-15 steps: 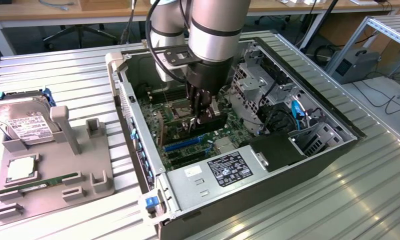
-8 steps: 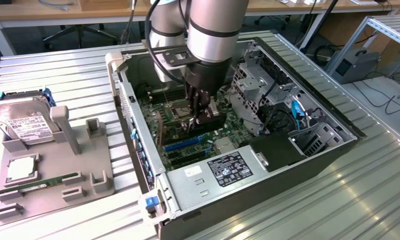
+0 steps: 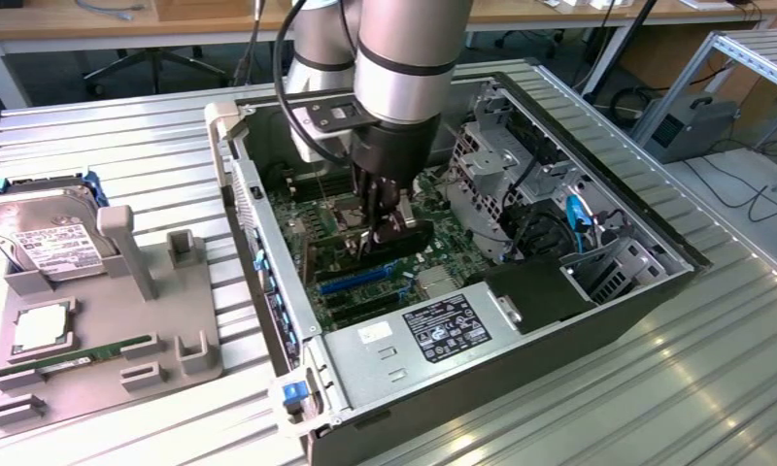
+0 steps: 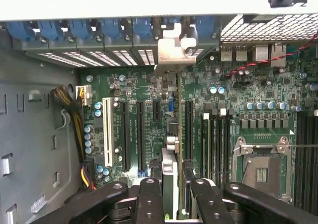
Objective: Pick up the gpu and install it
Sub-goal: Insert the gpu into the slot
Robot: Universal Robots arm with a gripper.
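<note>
Gripper (image 4: pixel 171 194) at bottom middle of frame, fingers (image 4: pixel 149 199) clamped on gpu (image 4: pixel 171 134), card upright over motherboard (image 4: pixel 248 90) slots. Label writing too small to read.

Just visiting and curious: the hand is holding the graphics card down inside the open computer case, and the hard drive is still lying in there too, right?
Not quite. In the exterior view the hard drive lies on the grey holder outside the computer case. The hand does hold the graphics card inside it.
</note>
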